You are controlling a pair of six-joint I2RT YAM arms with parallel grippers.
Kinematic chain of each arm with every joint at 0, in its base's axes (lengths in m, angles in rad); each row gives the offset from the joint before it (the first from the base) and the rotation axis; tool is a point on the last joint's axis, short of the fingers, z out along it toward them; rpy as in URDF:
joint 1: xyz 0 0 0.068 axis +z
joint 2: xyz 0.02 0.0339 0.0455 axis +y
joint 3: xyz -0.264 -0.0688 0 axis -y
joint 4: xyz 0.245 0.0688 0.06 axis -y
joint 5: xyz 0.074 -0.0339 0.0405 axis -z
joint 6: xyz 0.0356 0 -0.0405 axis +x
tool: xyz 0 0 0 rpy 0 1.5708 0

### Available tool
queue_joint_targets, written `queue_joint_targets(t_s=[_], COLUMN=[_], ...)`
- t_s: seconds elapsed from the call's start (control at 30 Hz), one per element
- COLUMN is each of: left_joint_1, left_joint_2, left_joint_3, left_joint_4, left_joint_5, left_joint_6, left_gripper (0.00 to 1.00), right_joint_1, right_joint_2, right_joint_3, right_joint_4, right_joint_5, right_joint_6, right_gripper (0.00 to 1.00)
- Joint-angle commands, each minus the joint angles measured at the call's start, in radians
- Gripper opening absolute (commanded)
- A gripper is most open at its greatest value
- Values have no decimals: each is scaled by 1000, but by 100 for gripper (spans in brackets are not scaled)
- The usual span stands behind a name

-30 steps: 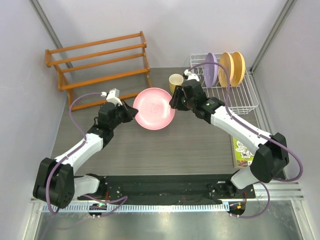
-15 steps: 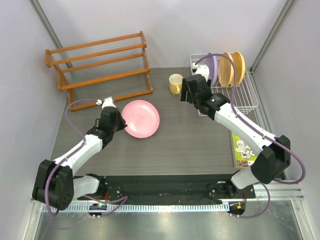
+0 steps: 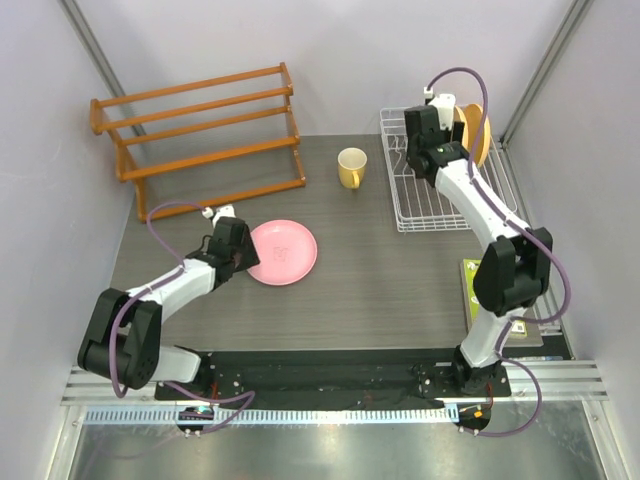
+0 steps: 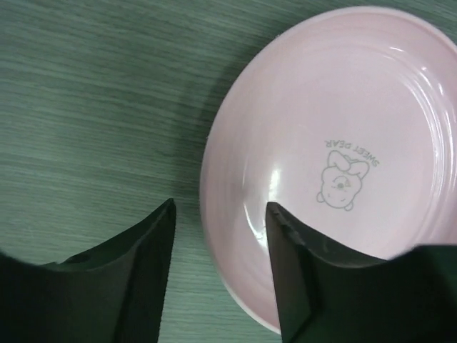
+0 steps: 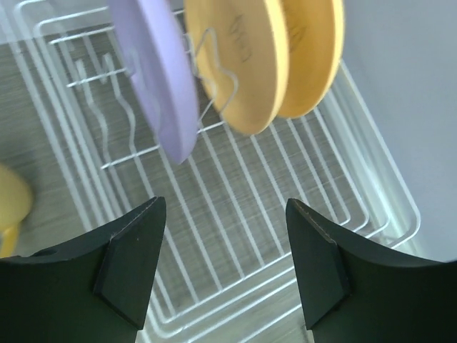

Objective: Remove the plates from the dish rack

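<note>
**Top external.** Pink plate [image 3: 285, 252] lay flat on the table [image 3: 390, 275], left of centre and well apart from the dish rack [image 3: 445, 205]. Left gripper [image 3: 246, 257] sat low at the plate's left edge. Right gripper [image 3: 418, 135] was up over the far end of the rack, its arm hiding the lilac plate. Only the orange-yellow plates [image 3: 476, 135] showed past it. Yellow mug [image 3: 351, 167] stood left of the rack, and the wooden rack [image 3: 200, 130] was far left.

**Left wrist.** Fingers [image 4: 143, 275] were apart, straddling the pink plate's [image 4: 343, 128] near rim without pinching it. The print read "SWEET BEAR" over a small bear, seen upside down.

**Right wrist.** Fingers [image 5: 132, 264] were wide apart with nothing between them. Lilac plate [image 5: 161, 78] and two orange-yellow plates [image 5: 239, 64] [image 5: 310, 57] stood upright in the rack's [image 5: 285, 207] prongs. Dark marks on one orange plate were unreadable.

**Against a second earlier.** Then both grippers met at the pink plate, lifted over mid-table. It had since come down to the table, the left fingers had parted, and the right arm had swung back to the rack.
</note>
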Motion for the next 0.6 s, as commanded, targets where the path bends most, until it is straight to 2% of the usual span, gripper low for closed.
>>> queue_joint_targets(t_s=[0.0, 0.07, 0.3, 0.5, 0.57], left_joint_1=[-2, -2, -2, -2, -2], left_joint_2=[-72, -103, -187, -178, -171], left_joint_3=[-8, -10, 36, 39, 39], left_joint_4=[-54, -60, -97, -80, -79], left_joint_5=[-51, -69, -83, -63, -65], left_joint_6=[19, 20, 45, 43, 45], left_gripper=[64, 79, 82, 82, 82], right_joint_1=[-19, -25, -28, -28, -28], right_joint_2=[115, 161, 368, 463, 475], right_joint_3=[142, 203, 377, 463, 468], right_joint_4=[53, 78, 136, 190, 204], right_joint_5=[102, 116, 185, 268, 271], right_joint_6=[-113, -156, -263, -368, -383], right_gripper=[73, 72, 69, 62, 50])
